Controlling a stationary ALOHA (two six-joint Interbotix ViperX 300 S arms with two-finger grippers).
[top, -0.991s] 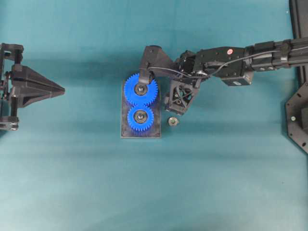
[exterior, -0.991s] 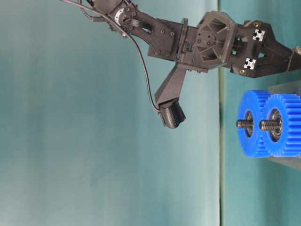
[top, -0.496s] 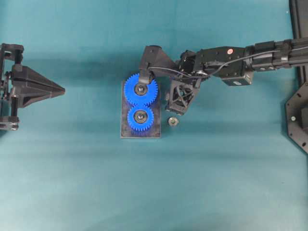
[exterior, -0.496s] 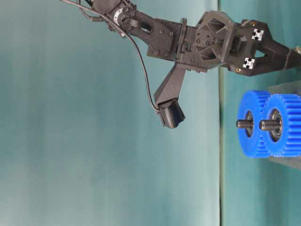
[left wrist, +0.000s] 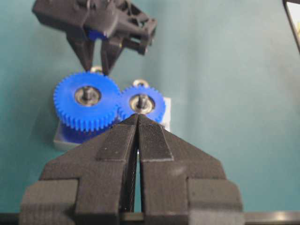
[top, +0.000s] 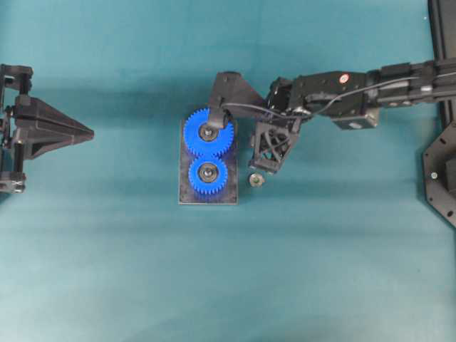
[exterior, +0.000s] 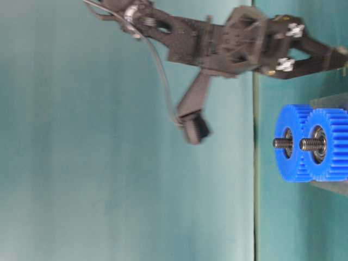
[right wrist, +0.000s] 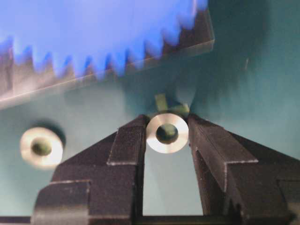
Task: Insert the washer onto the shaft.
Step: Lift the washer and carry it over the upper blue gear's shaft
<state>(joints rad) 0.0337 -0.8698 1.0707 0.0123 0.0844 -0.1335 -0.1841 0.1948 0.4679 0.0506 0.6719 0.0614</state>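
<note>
The right gripper (right wrist: 167,133) pinches a shiny metal washer (right wrist: 167,132) between ribbed black jaws, beside the grey base plate's (top: 185,194) edge. Blue toothed gears (top: 209,134) crowd the threaded shafts (exterior: 281,143). The left gripper (left wrist: 137,123) is closed on nothing. The teal surface (top: 320,271) lies broad.

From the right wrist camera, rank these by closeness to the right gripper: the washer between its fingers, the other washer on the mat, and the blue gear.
1. The gripped washer, held between the fingers of the right gripper.
2. The loose washer, lying on the mat off to the gripper's left in this view.
3. The blue gear, beyond the fingertips at the top of the view.
</note>
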